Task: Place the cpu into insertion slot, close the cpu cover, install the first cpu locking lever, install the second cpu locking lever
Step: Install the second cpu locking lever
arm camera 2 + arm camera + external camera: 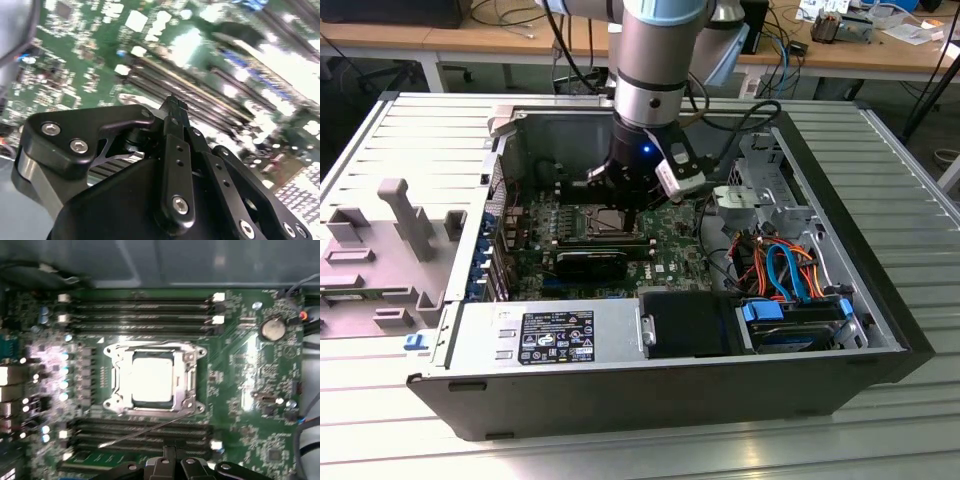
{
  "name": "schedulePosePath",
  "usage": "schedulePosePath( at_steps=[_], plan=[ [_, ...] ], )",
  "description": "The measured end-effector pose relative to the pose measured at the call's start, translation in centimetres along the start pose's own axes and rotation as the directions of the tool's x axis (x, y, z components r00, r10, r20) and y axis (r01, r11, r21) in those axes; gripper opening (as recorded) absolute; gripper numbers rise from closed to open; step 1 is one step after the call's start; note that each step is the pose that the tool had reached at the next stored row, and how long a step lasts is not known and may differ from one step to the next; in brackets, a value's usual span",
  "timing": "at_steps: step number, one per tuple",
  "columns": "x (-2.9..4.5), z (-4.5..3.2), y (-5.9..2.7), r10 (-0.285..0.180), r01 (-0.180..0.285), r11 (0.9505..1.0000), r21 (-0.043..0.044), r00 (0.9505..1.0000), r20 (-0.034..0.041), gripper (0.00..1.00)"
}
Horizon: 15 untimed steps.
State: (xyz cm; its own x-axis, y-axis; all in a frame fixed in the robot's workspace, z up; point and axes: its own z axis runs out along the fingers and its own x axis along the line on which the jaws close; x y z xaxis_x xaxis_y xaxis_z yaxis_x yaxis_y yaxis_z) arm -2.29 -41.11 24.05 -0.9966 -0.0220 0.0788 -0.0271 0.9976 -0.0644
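Note:
In the first wrist view the cpu [152,377] lies flat in the insertion slot [114,402], its pale metal top glaring. The silver cpu cover [189,375] lies down around it. One thin wire locking lever [145,431] sticks out at an angle across the memory slots. A second thin lever [140,341] runs along the socket's opposite edge. My gripper [172,462] hangs above the board beside the socket, on the angled lever's side. Its black fingers meet at the tips in the second wrist view [172,104], with nothing seen between them. In the exterior view the gripper [620,200] hovers just over the socket [608,224].
Long black memory slots [140,315] flank the socket on two sides, and a coin battery [273,328] sits on the green board. The open case has tall walls [510,140], a power supply [550,335], a drive cage with coloured cables [780,265], and a black block [590,262].

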Motion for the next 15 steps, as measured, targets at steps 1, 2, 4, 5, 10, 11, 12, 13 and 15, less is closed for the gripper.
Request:
schedulePosePath(
  at_steps=[1, 2, 4, 5, 10, 11, 12, 13, 15],
  plan=[
    [-0.38, 0.15, 0.27, 0.000, 0.000, 1.0000, -0.0001, 1.0000, -0.0011, 0.11],
    [-0.54, 0.39, 0.50, -0.001, 0.001, 1.0000, -0.0001, 1.0000, -0.0014, 0.11],
    [-0.67, 1.04, 0.97, -0.014, 0.014, 0.9999, 0.0011, 0.9999, -0.0006, 0.11],
    [-0.69, 1.19, 1.07, -0.020, 0.020, 0.9998, 0.0016, 0.9998, -0.0004, 0.11],
    [-0.71, 1.44, 1.10, -0.020, 0.020, 0.9998, 0.0016, 0.9998, -0.0005, 0.11],
    [-0.70, 1.45, 1.10, -0.019, 0.019, 0.9998, 0.0018, 0.9998, 0.0015, 0.11],
    [-0.69, 1.46, 1.10, -0.018, 0.018, 0.9998, 0.0020, 0.9998, 0.0118, 0.11],
    [-0.70, 1.46, 1.11, -0.017, 0.017, 0.9998, 0.0027, 0.9993, 0.0333, 0.11],
    [-0.68, 1.46, 1.10, -0.014, 0.014, 0.9999, 0.0043, 0.9967, 0.0802, 0.11]
  ],
)
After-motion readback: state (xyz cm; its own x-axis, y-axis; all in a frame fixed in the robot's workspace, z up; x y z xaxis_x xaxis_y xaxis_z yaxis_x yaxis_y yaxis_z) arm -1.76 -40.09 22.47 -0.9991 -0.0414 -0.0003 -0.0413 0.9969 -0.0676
